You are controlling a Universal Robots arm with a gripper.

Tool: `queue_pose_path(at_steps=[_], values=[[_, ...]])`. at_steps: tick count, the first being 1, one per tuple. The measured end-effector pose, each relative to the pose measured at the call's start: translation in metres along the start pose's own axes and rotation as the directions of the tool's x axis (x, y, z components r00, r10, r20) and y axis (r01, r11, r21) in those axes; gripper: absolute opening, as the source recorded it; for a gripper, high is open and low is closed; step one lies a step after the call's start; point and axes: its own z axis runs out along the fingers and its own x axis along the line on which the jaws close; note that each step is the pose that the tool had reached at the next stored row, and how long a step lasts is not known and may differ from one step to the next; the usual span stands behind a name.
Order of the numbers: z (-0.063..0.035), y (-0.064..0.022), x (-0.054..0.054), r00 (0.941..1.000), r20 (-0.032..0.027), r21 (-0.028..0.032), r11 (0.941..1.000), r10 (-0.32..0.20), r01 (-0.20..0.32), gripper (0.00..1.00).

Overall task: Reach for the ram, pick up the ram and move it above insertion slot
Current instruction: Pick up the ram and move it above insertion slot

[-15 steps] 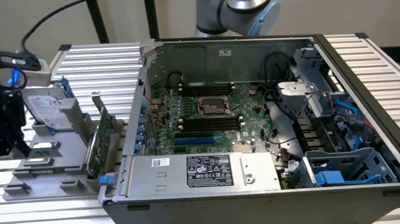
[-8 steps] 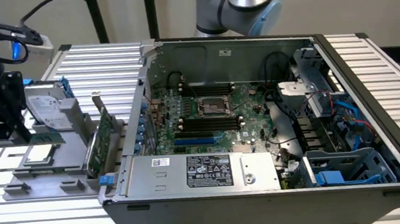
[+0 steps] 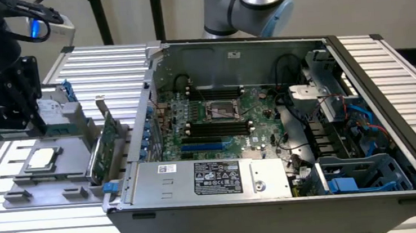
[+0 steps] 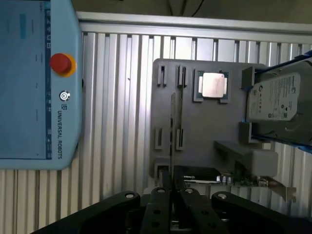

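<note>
- Over the grey parts tray (image 4: 204,126), on the exterior view's left, the hand (image 4: 171,195) hangs with its two fingers drawn nearly together.
- Between them runs a thin edge-on strip, the ram (image 4: 172,122), lifted clear of the tray's slotted holders; the fingers look closed on its near end.
- In the tray lie a processor (image 4: 213,85), a hard drive (image 4: 279,97) and a green expansion card (image 3: 108,139).
- An open computer case (image 3: 270,139) sits on the ribbed counter (image 3: 44,232), its motherboard (image 3: 220,121) exposed.
- A teach pendant (image 4: 36,83) rests nearby.
</note>
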Motion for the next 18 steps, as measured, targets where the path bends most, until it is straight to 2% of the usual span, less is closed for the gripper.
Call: queue_pose_path(at_steps=[10,18], values=[[-0.0124,-0.0449,0.001,0.9998,0.0195,0.0006,1.0000,-0.003,0.003,0.14],[-0.0158,-0.0812,0.002,0.9997,0.0248,0.0008,1.0000,-0.003,0.003,0.14]])
